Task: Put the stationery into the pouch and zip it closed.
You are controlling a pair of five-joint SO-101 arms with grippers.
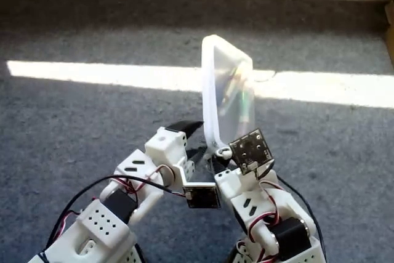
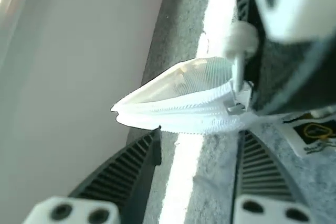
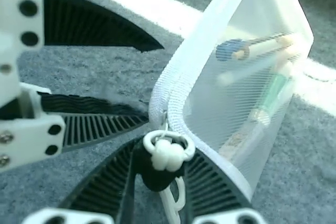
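Mesh pouch (image 1: 228,90) centre-frame, stationery (image 3: 273,93) inside | right gripper (image 3: 168,169) clamped on pull (image 3: 168,150) | left gripper (image 2: 199,135) open | unbraced pouch may be dragged

**Pouch upright at both grippers**

You see the pouch (image 1: 228,90) upright on edge over the grey carpet (image 1: 74,121), with a sunlit stripe (image 1: 92,73) running behind it. The right gripper (image 1: 220,159) meets the zip pull (image 1: 223,152) at the pouch's near end. The left gripper (image 1: 194,143) sits just beside that end.

Stationery (image 3: 257,45) sits inside the upright pouch (image 1: 229,93).
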